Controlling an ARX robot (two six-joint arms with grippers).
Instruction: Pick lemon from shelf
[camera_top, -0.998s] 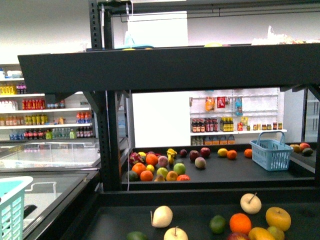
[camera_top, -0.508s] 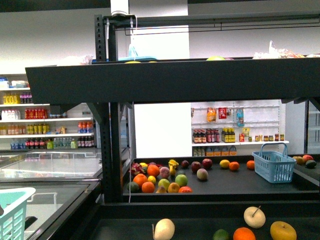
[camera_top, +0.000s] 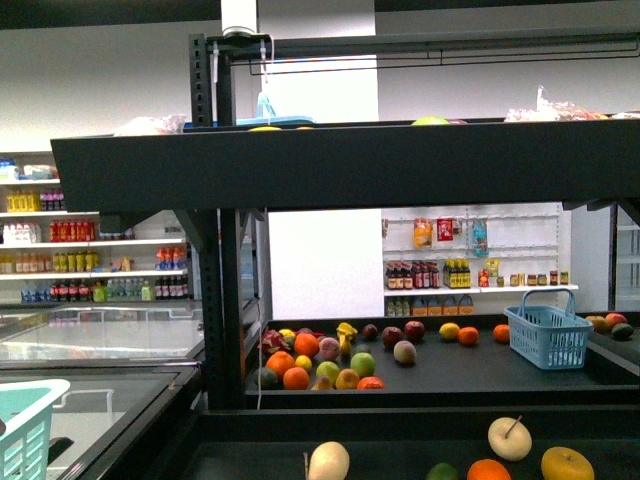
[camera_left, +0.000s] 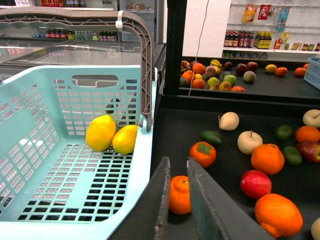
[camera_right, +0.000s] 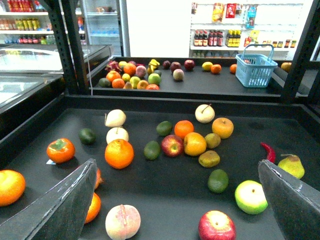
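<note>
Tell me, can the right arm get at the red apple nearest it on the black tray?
Probably yes. The right gripper is wide open above the shelf, and the red apple lies in the open between its fingers, with nothing over it.

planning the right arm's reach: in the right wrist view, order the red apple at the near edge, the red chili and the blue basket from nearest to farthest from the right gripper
1. Red apple, between the fingers of the right gripper.
2. Red chili, mid tray, beside the pear.
3. Blue basket, on the far tray.
</note>
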